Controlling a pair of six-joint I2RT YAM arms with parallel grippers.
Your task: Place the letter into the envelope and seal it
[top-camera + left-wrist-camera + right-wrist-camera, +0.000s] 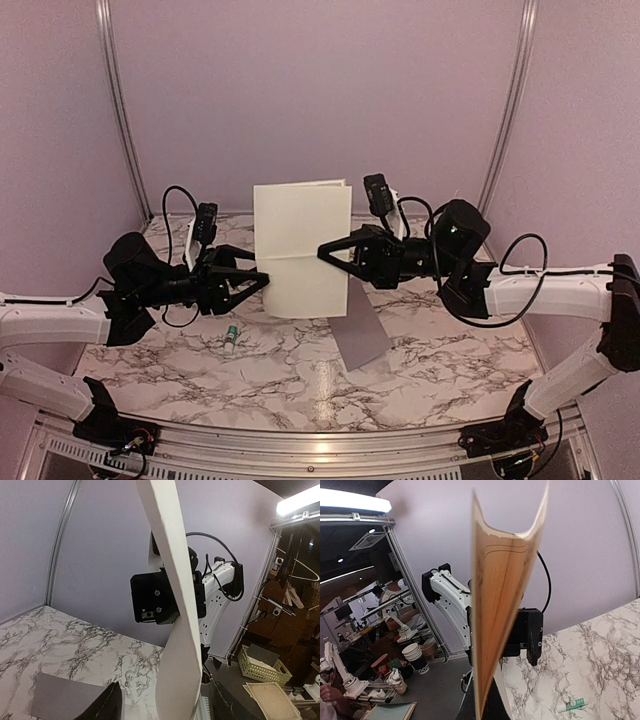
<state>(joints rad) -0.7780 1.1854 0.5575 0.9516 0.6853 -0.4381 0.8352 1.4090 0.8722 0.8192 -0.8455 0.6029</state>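
The letter [300, 248], a cream folded sheet, stands upright above the table between my two grippers. My right gripper [322, 249] is shut on its right part. In the right wrist view the sheet [500, 605] rises edge-on from the closed jaws of the right gripper [487, 711]. My left gripper [266, 280] is open at the letter's left edge. In the left wrist view the sheet [175, 630] passes between the left gripper's [169, 702] wide-apart fingers. The grey envelope [360, 335] lies flat on the table below the letter. It also shows in the left wrist view [62, 695].
A small green-white tube [231, 338] lies on the marble table [430, 360] near the left arm, and also shows in the right wrist view [571, 704]. Lilac walls close the back and sides. Outside the cell there are a basket [260, 667], cups and people.
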